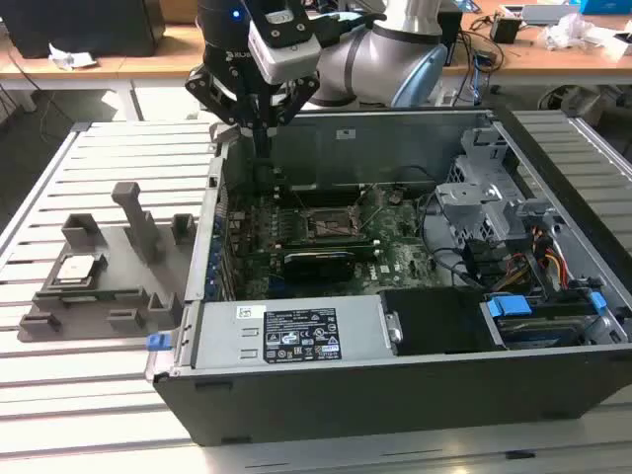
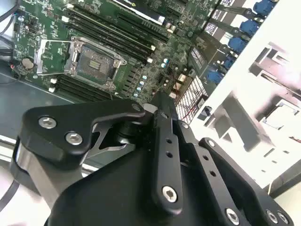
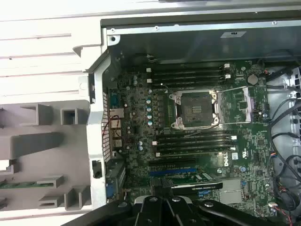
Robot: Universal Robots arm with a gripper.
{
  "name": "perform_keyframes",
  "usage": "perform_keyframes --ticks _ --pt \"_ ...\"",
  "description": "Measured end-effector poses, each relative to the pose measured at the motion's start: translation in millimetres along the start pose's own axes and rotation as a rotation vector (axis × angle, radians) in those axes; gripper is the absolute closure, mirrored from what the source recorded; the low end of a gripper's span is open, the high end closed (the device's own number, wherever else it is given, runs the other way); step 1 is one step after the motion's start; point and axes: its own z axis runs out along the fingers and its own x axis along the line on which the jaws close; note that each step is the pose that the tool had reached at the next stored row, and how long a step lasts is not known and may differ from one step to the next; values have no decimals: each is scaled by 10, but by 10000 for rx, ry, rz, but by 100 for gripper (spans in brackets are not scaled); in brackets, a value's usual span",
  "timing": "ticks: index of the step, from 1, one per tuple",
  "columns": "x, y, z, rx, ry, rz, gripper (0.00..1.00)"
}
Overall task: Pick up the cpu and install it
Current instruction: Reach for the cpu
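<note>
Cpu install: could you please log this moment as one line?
gripper shut, empty, above case corner | cpu in fixture, exterior view's left | socket open, empty

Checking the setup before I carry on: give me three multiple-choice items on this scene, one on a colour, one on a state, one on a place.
1. What colour is the motherboard?
A. red B. green C. white
2. How is its socket?
A. empty B. holding a chip C. under a cooler
3. Where does the cpu lie?
A. in the socket B. on the drive cage C. on the grey fixture

Answers:
1 B, the board shows green in both wrist views.
2 A, the frame surrounds a bare dark centre.
3 C, the silvery chip sits on the fixture in the exterior view.
</note>
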Motion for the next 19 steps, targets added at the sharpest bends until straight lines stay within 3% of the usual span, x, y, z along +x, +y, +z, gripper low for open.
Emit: perform_keyframes --ticks 7,10,13,15,19 --pt "11 0 0 7 -1 1 89" --pt "59 -4 -2 7 0 1 89" --pt "196 -14 -5 7 -1 0 89" --pt "389 -29 -10 7 -4 1 89" --pt "541 -40 -14 6 -6 0 89"
